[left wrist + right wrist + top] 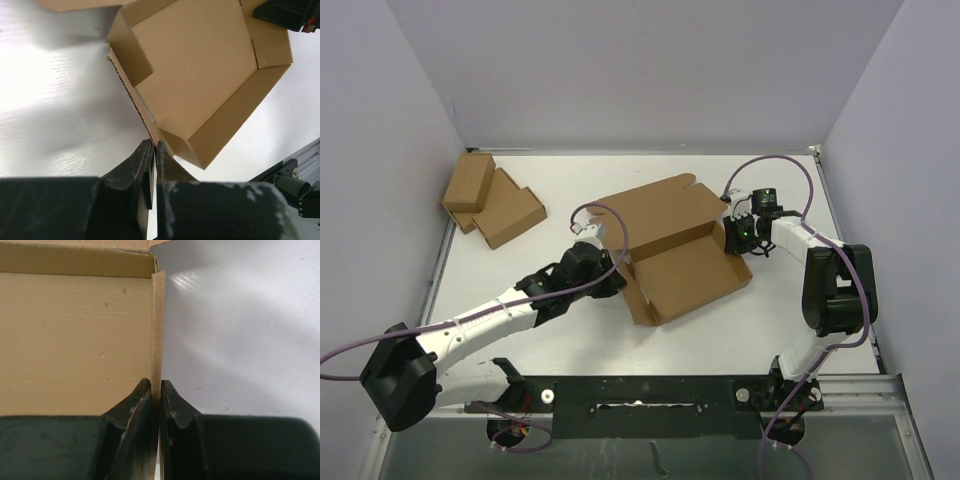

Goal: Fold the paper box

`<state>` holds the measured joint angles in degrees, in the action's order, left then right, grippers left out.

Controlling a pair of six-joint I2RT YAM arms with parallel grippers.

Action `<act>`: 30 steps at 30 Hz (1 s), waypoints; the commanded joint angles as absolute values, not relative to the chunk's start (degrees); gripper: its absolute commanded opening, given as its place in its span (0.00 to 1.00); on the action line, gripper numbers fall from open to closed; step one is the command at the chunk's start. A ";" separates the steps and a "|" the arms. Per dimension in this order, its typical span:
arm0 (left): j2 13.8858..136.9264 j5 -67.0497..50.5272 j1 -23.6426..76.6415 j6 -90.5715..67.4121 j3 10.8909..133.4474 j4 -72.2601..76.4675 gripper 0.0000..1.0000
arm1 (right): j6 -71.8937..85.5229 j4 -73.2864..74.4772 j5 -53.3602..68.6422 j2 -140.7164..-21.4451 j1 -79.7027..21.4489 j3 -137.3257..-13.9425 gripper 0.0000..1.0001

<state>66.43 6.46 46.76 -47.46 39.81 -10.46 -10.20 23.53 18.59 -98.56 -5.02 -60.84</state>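
Top external view, far left: three smaller brown cardboard boxes sit at the back corner of the white table.
Your left gripper: clenched on the left wall of the plain brown cardboard paper box.
Task piece: paper box lies mid-table between your arms, tray open upward, lid panel behind it.
Your right gripper: pinched tight on the box's right wall.

Paper box: plain brown cardboard, partly folded. Shallow tray, side walls raised, lid panel open behind it. Lies skewed at centre of table.
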 commanded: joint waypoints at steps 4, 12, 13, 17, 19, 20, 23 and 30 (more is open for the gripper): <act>73.82 0.24 46.22 -43.00 46.55 -1.70 0.00 | -8.79 22.62 23.13 -98.17 -6.23 -60.73 0.04; 76.75 -2.82 44.18 -42.62 45.92 3.58 0.13 | -8.83 22.82 23.39 -98.61 -6.17 -60.91 0.04; 76.93 -3.25 43.90 -42.69 45.37 4.57 0.17 | -8.86 22.85 23.50 -98.71 -6.20 -61.03 0.04; 77.08 -4.29 43.10 -43.53 42.97 7.34 0.30 | -8.88 22.94 23.63 -98.79 -6.24 -61.00 0.04; 77.04 -4.71 42.75 -43.91 41.73 9.06 0.36 | -8.88 22.94 23.72 -98.87 -6.17 -61.02 0.04; 77.00 -4.85 42.60 -44.09 41.06 9.84 0.38 | -8.95 22.94 23.67 -98.94 -6.18 -61.08 0.04; 76.90 -5.79 42.37 -44.34 39.01 13.17 0.46 | -8.97 22.96 23.90 -99.00 -6.20 -61.08 0.04; 76.92 -7.84 41.95 -44.38 33.77 22.67 0.53 | -9.01 23.03 23.86 -99.04 -6.23 -61.08 0.04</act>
